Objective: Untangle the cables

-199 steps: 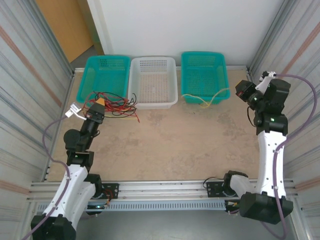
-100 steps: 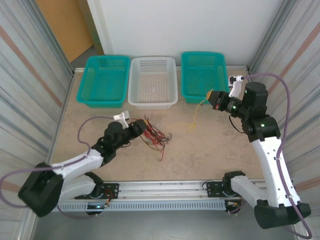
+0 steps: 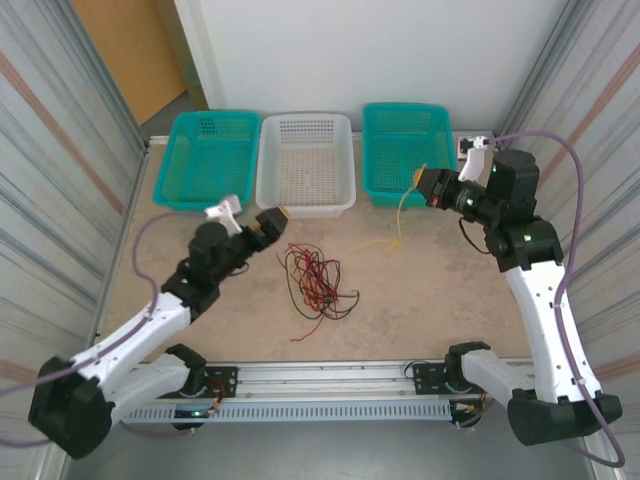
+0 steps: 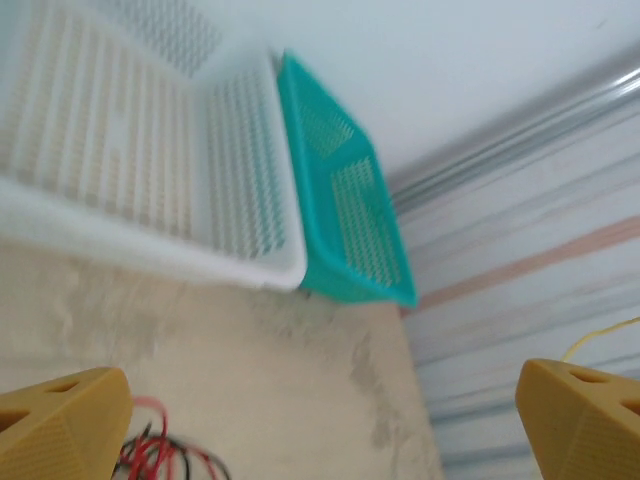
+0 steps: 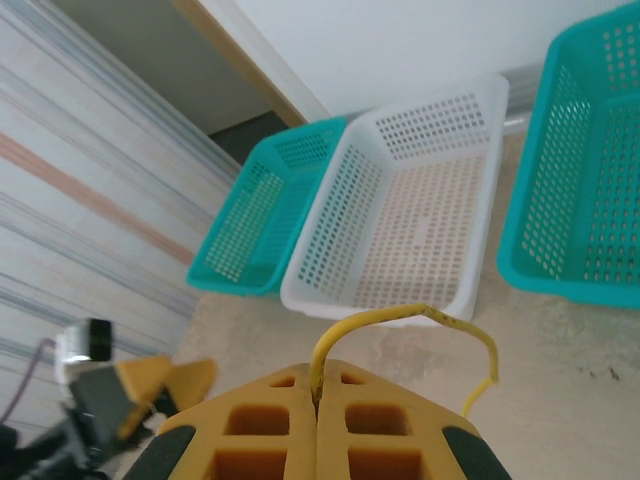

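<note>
The cables [image 3: 315,280], a loose red-and-black heap, lie on the table [image 3: 450,300] just ahead of and below the left pincer [image 3: 271,219], the nearer one, which gapes wide and holds nothing. The yellow cable [image 3: 400,215] hangs lengthwise down from the right pincer [image 3: 424,184], whose jaws are clamped on it.

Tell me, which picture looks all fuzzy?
The left wrist view is smeared, its white basket fuzzy; the right wrist view is sharp, the yellow cable crisp; the top view is evenly lit, with no glare.
</note>
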Robot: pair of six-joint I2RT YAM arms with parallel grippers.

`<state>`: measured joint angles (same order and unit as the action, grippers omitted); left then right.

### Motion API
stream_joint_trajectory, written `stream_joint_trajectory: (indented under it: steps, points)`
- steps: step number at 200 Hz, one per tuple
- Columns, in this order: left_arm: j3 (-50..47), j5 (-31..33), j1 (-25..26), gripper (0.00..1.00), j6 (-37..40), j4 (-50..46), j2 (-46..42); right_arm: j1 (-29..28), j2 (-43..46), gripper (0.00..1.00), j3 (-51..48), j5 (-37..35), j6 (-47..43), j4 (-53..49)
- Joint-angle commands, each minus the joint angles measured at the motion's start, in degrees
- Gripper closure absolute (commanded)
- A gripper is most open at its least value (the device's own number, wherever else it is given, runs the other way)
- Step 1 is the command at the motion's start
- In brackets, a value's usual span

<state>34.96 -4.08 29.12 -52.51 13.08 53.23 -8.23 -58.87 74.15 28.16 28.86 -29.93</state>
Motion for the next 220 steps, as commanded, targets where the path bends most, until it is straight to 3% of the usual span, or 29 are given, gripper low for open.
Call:
stream_joint_trajectory:
  steps: [1, 21, 38, 56, 69, 88, 122, 198, 211, 220]
  points:
    - [6.11, -5.78, -4.67, 0.01, 7.45, -14.97, -2.06, 0.23, -1.88, 1.00, 3.22, 1.16, -1.07, 2.41]
    - [11.46, -13.98, -4.57, 0.01, 14.07, -17.02, -2.91, -0.11, -2.91, 1.00, 4.45, 2.40, 0.08, 4.06]
    - [16.81, -17.72, 1.32, 0.04, 19.94, -17.09, -2.61, -1.06, -3.35, 1.00, 5.28, 2.00, 0.49, 4.68]
    - [22.01, -16.50, 12.76, 0.03, 31.44, -17.88, -1.09, -1.89, -3.53, 1.00, 5.79, 1.90, 1.01, 5.21]
    - [25.00, -11.84, 20.71, 0.04, 39.55, -20.16, 1.66, -2.44, -3.37, 1.00, 5.67, 1.60, 1.45, 5.58]
    - [28.04, -4.20, 27.10, 0.11, 46.90, -23.15, 7.97, -3.05, -3.01, 1.00, 5.35, 0.93, 2.05, 5.59]
    - [30.45, -0.51, 29.76, 0.24, 50.79, -20.44, 15.77, -4.42, -1.63, 1.00, 4.70, -0.05, 2.76, 5.39]
    - [36.40, 1.33, 31.85, 0.28, 56.27, -15.29, 25.52, -5.74, 1.37, 1.00, 2.28, -1.33, 4.51, 5.83]
    - [36.45, 3.99, 31.96, 0.38, 56.62, -14.03, 26.27, -5.83, 1.57, 1.00, 1.71, -0.89, 5.05, 6.32]
    - [36.50, 6.39, 32.09, 0.51, 56.82, -13.26, 26.80, -6.00, 1.74, 1.00, 1.31, -0.79, 5.23, 6.55]
